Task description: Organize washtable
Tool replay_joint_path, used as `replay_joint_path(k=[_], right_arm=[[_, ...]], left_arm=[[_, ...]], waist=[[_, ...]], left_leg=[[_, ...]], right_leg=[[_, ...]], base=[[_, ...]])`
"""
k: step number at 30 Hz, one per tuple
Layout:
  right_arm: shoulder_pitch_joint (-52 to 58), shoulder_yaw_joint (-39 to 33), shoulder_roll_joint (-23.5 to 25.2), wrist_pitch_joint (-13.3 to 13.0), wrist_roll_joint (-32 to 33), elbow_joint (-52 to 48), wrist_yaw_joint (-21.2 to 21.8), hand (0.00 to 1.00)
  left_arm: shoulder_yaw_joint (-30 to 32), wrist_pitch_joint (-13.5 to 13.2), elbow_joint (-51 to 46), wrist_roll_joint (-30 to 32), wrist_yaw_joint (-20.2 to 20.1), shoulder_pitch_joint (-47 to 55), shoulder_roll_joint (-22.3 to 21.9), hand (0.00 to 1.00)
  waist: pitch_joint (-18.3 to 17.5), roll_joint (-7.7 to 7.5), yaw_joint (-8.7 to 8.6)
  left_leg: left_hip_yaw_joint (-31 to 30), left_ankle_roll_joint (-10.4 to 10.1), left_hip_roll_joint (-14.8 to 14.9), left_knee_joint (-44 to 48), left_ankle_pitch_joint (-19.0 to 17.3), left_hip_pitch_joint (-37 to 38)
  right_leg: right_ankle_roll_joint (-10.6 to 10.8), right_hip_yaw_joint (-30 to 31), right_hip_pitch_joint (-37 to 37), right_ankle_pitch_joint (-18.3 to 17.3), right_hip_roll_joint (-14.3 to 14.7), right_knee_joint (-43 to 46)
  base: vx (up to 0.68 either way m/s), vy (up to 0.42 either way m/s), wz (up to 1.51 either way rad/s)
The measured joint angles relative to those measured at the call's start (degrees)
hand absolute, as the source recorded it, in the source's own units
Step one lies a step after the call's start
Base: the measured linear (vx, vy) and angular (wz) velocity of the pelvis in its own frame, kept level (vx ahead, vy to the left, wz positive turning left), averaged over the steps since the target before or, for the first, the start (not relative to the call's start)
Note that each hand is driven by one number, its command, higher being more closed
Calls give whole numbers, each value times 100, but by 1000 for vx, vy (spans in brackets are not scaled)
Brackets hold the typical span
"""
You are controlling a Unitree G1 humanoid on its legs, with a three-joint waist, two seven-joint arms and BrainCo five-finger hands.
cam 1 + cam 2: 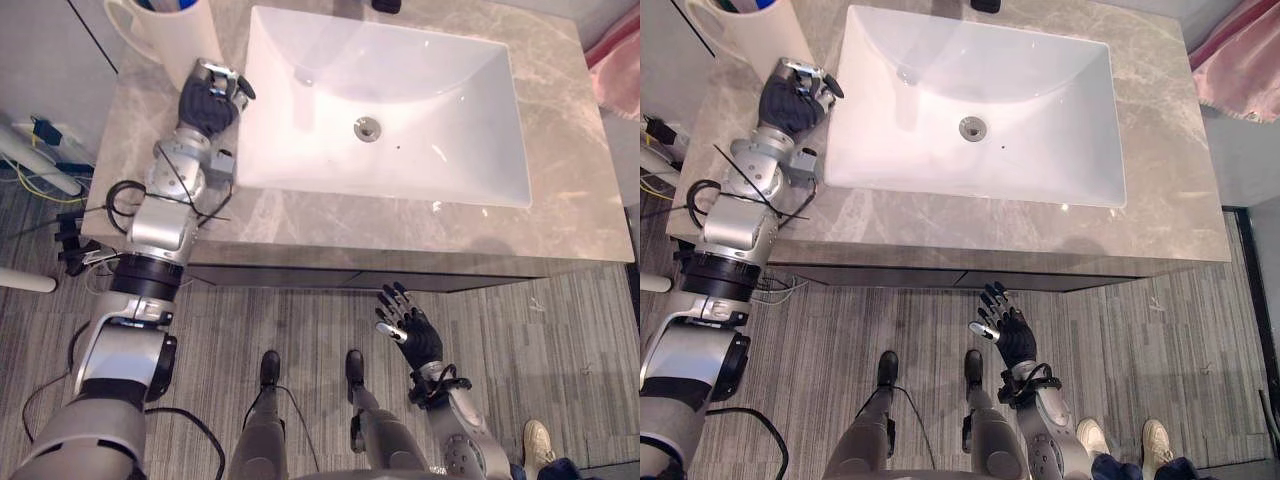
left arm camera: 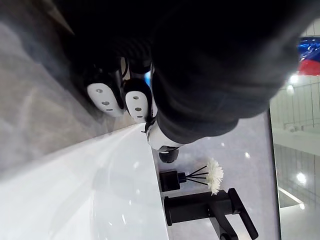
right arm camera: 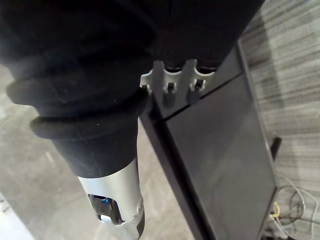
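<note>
- I'm looking down on a grey veined stone countertop (image 1: 560, 150) over a dark cabinet front (image 3: 220, 150), with grey plank floor (image 1: 300, 330) below it in frame.
- A white rectangular sink (image 1: 420, 90), glossy, has a round metal drain (image 1: 367, 128) at its centre.
- A white handled mug (image 1: 165, 40) stands at the upper left; pink cloth (image 1: 615, 65) hangs at the right edge.
- My left wrist camera shows a matte black faucet (image 2: 210, 210) and a reed diffuser (image 2: 172, 180).
- The left hand (image 1: 208, 98) rests on the stone between mug and sink, fingers curled, empty.
- The right hand (image 1: 412, 335) hangs over the floor, fingers straight and spread.
</note>
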Motion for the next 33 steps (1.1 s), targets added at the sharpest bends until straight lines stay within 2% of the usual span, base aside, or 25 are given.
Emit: replay_joint_path(k=[4,11,25,29,33], right_arm=[[0,20,0,-7,1,-1,3,0],[2,62,-2,-10,3,-1,12,0],[-7,168,-9,-10,18,0,18,0],[-42,175,-7,-10,22,0,17,0],[-117,177,-1,-10,75,1,16,0]], left_arm=[[-4,0,277,-4,2,-269,5,100],[-6,-5,375,-3,39,-312,106,100],[-348,0,1248,-160,-38,-1003,168,100],[-357,-1,1130,-227,-39,-915,191,100],[-406,-42,250,-362,-178,-252,215,100]], waist=[[7,-5,-7],[13,-5,-126],[96,-32,-218],[95,-32,-246],[95,-32,-242]], left_leg=[[-5,1,-2,1,1,-28],[-12,2,-1,1,2,-25],[44,2,8,1,2,69],[57,2,7,1,2,93],[59,2,7,1,2,153]], right_leg=[[6,-2,-25,6,0,1],[5,-7,-17,8,-1,0],[-27,36,42,31,5,-2],[-27,39,61,31,5,-1],[-27,30,126,31,3,-3]], base=[[0,0,0],[0,0,0],[0,0,0],[0,0,0],[0,0,0]])
